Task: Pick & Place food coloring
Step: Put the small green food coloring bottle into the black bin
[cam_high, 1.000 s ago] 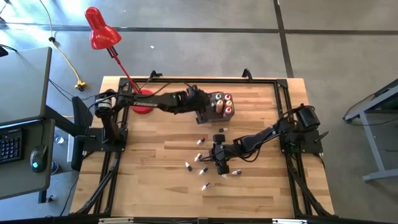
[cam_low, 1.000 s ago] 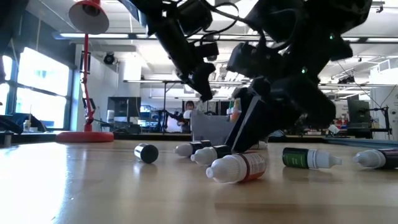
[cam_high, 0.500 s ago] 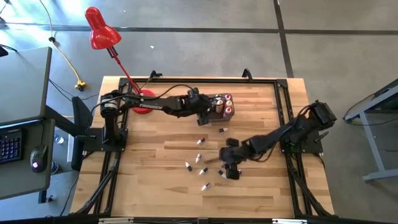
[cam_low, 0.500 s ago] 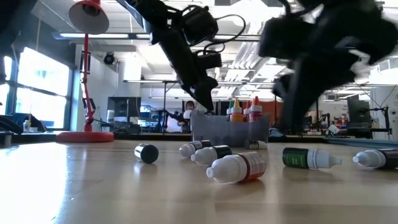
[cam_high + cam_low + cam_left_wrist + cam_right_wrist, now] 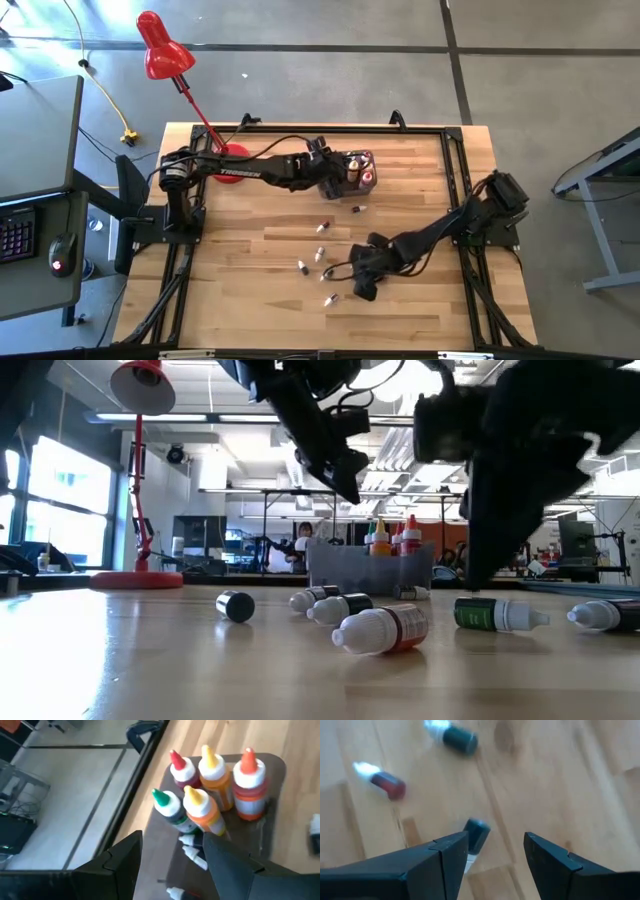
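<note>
Several tiny food coloring bottles [image 5: 322, 228] lie scattered on their sides on the wooden table, mid-table. Others stand upright in the dark grey tub [image 5: 370, 568], among them red [image 5: 177, 764], yellow [image 5: 210, 762], orange [image 5: 248, 767] and green [image 5: 166, 804] caps. My left gripper [image 5: 172, 845] hovers open just above the tub [image 5: 362, 183], holding nothing. My right gripper [image 5: 495, 845] is open above the table near the scattered bottles [image 5: 360, 285]. A dark capped bottle [image 5: 476, 834] lies on the wood below its fingers, with a red one [image 5: 384, 782] and a dark green one [image 5: 456, 739] farther off.
A red desk lamp [image 5: 160, 50] stands at the table's far left corner. In the low view, bottles lie across the foreground: a red-labelled one [image 5: 385, 628] and a green one [image 5: 500, 614]. Bare wood lies toward the near edge [image 5: 300, 325].
My right gripper has lifted off the table among the bottles and swung toward the near edge, staying open. My left gripper has stayed over the tub and risen slightly.
</note>
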